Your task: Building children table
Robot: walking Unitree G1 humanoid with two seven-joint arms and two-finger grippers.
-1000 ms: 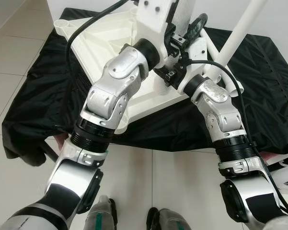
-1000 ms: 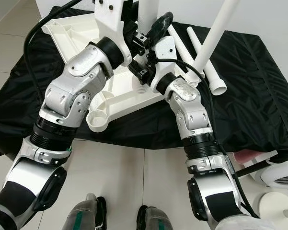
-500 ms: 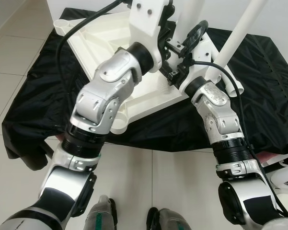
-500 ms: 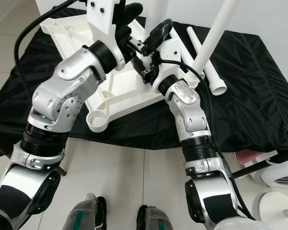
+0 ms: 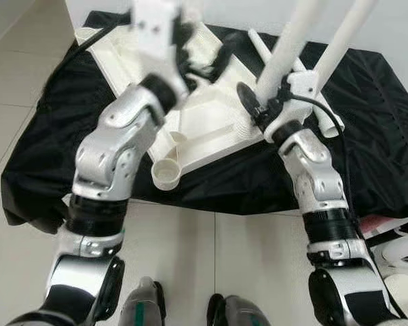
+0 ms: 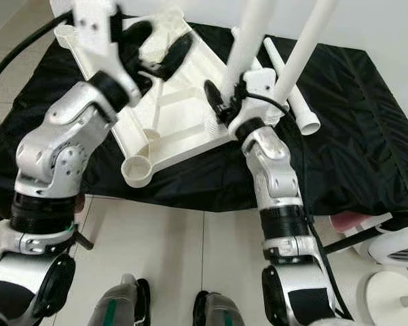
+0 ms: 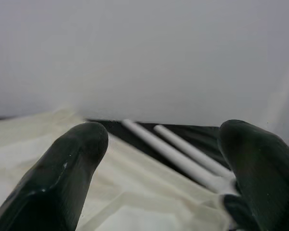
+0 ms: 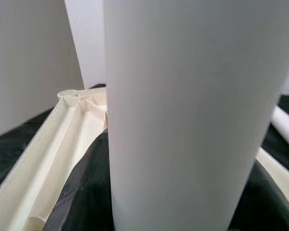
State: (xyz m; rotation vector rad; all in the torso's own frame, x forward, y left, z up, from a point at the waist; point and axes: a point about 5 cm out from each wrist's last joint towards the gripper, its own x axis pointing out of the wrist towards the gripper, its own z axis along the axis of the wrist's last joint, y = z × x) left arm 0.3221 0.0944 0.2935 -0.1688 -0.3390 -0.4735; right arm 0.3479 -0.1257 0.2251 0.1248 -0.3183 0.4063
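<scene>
The tabletop (image 6: pixel 166 112) lies upside down on the black-draped counter (image 6: pixel 366 156). The right gripper (image 6: pixel 225 102) clasps an upright leg (image 6: pixel 248 41), long axis near vertical, over a socket. The left gripper (image 6: pixel 153 51) hovers above the tabletop, fingers (image 7: pixel 62 178) wide, empty.

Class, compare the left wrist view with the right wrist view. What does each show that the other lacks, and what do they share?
Left wrist view: the left gripper, its black fingers spread apart with nothing between them, and beyond them two loose white legs lying side by side.
Right wrist view: one upright white leg, very close up, at the right gripper.
Both: the cream tabletop underside, the black cloth beneath it and the pale wall behind.
</scene>
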